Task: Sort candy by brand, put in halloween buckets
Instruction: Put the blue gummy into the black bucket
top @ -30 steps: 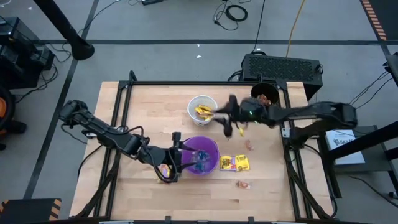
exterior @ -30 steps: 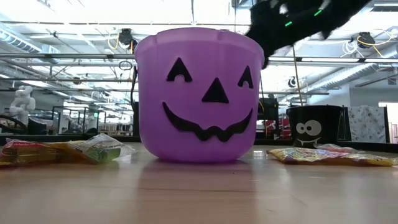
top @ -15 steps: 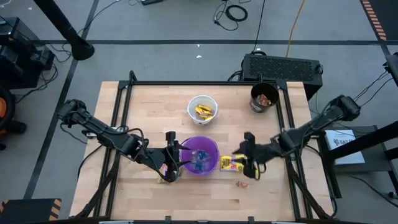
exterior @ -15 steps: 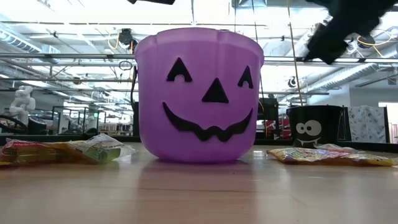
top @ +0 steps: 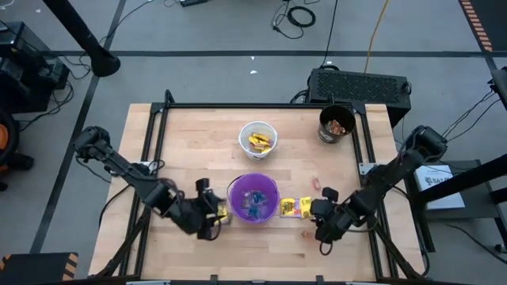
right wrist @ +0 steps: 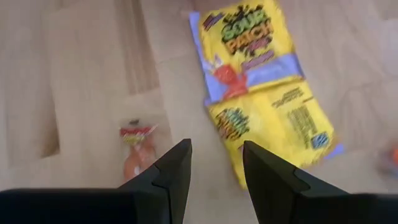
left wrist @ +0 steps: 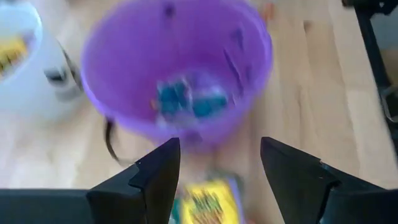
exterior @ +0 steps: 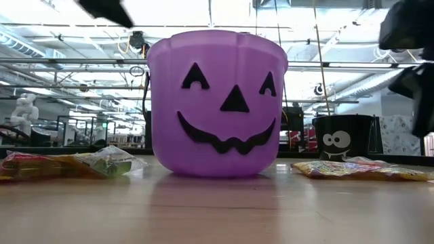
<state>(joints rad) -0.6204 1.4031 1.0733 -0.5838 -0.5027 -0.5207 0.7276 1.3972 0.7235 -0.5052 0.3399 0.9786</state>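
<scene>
The right end effector hangs open and empty over the desk above 2 yellow candy packets and an orange sweet. The left end effector, open and empty, sits beside the purple bucket over another yellow packet. The white bucket and black bucket stand farther back.

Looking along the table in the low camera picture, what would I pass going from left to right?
Candy packets lying flat → the purple bucket with its jack-o'-lantern face → the black bucket farther back → more yellow candy packets.
</scene>
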